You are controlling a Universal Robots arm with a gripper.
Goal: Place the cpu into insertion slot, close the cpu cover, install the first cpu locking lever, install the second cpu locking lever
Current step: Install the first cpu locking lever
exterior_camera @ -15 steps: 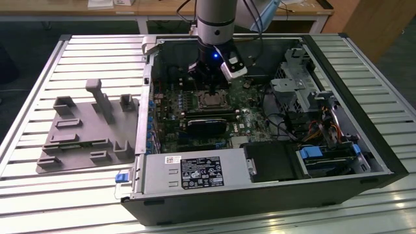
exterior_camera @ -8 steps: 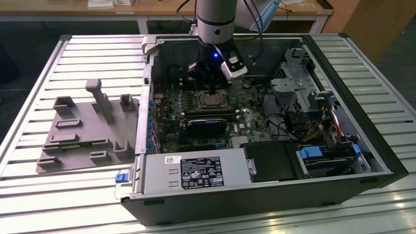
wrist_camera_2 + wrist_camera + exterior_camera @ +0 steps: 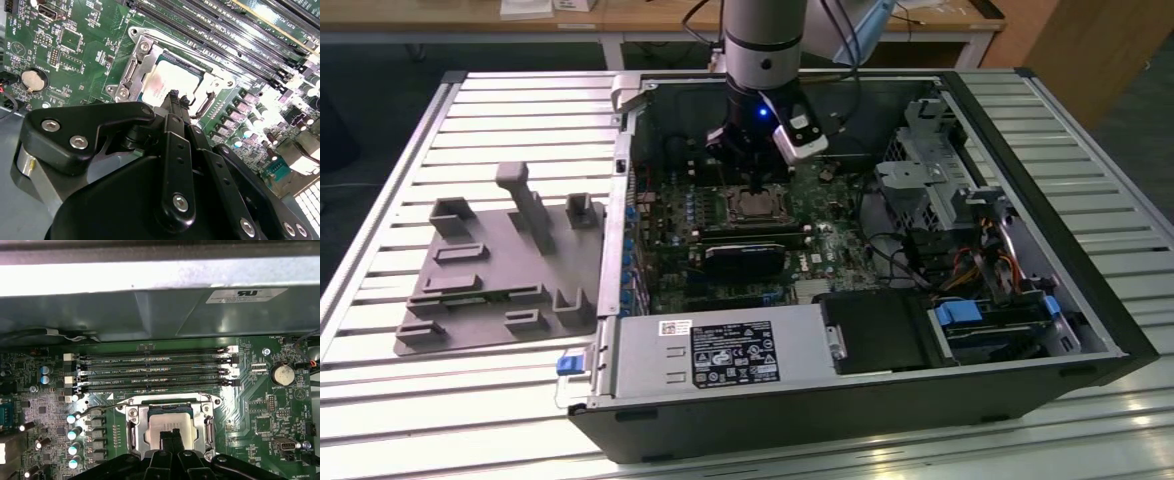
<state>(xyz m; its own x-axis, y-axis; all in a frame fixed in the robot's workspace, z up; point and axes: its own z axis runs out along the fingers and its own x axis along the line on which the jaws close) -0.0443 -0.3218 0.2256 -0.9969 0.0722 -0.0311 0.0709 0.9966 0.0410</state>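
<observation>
The cpu (image 3: pixel 170 421) (image 3: pixel 165 82) (image 3: pixel 751 205) lies flat in the insertion slot (image 3: pixel 131 413) (image 3: pixel 145 47), its dull silver top showing. The cpu cover (image 3: pixel 169 406) (image 3: pixel 187 52) lies down around it as a metal frame. A thin lever wire (image 3: pixel 100 408) runs out from the socket's corner. My gripper (image 3: pixel 171 436) (image 3: pixel 174 98) (image 3: pixel 744 170) hangs straight over the chip. Its black fingers are shut together with nothing between them, the tips at or just above the chip's top.
Long black memory slots (image 3: pixel 150 372) (image 3: pixel 210 30) run beside the socket. A coin battery (image 3: pixel 282 374) (image 3: pixel 34 80) and capacitors (image 3: pixel 75 432) stand nearby. In the exterior view a black card (image 3: pixel 744 255), the power supply (image 3: pixel 707 355) and a grey fixture (image 3: pixel 494 270) outside the case show.
</observation>
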